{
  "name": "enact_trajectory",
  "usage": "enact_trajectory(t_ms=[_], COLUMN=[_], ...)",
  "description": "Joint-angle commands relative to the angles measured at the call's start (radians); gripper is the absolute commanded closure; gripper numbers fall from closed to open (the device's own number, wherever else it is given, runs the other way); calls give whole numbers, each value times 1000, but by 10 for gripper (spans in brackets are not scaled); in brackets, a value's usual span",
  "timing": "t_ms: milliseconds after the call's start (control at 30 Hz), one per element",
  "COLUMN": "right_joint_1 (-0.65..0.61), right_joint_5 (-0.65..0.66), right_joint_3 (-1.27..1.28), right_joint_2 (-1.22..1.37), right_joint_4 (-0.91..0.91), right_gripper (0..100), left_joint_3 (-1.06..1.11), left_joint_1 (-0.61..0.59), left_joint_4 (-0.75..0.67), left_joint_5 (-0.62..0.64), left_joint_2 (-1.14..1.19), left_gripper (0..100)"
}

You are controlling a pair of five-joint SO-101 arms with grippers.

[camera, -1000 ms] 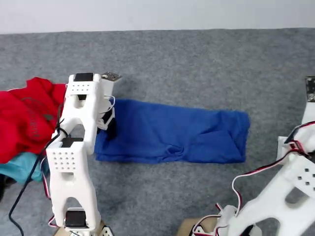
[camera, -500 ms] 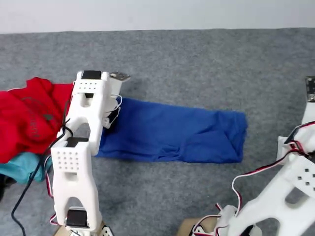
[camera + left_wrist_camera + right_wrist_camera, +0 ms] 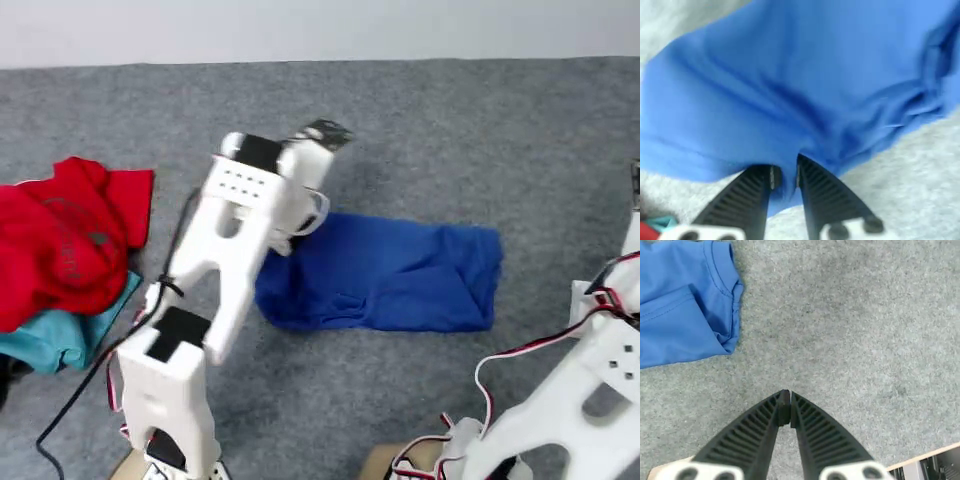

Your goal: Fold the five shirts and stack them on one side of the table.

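At the far left of the grey felt-covered table (image 3: pixel 450 120), a crumpled red cotton shirt (image 3: pixel 60 245) lies on top of a teal shirt (image 3: pixel 55 340). They look like a waiting heap rather than a stack, since neither is folded.

Next comes the white left arm (image 3: pixel 230 260), leaning over the near end of the long blue cotton shirt (image 3: pixel 400 270). This shirt lies in the middle of the table as a narrow band, apparently already folded lengthwise. The left claw (image 3: pixel 785 172) is pinching the shirt's end hem, and the cloth bunches between the two black ridged fingers (image 3: pixel 812 182). Holding it by the end lets the arm carry that end over the rest of the band, so this is probably the crosswise fold that shortens it.

At the right, the white right arm (image 3: pixel 590 390) stands back. Its right claw (image 3: pixel 785 407) is pressed together with nothing in it and hangs over bare table, just off the blue shirt's sleeve end (image 3: pixel 680 305), seemingly keeping out of the fold's path.

Compared with a second ago, the left arm has swung rightward and tilted. The blue shirt's left end has travelled with it, so the band is visibly shorter while its right end has hardly shifted. The red shirt's sleeve, which the arm had overlapped, is now uncovered. The right arm has kept its place.
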Motion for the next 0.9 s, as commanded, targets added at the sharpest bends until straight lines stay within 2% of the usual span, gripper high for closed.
enact_trajectory(t_ms=[0, 167, 500, 867], right_joint_1=[38, 87, 168, 182], right_joint_5=[20, 48, 83, 83], right_joint_3=[-20, -18, -18, -17], right_joint_2=[-33, -33, -31, -31], right_joint_4=[42, 42, 42, 42], right_gripper=[990, 990, 990, 990], left_joint_3=[-84, -225, -476, -599], left_joint_1=[86, 199, 348, 410], left_joint_4=[28, 28, 28, 28], left_joint_5=[43, 49, 84, 84], left_joint_2=[-54, 18, 206, 212], left_gripper=[995, 995, 995, 995])
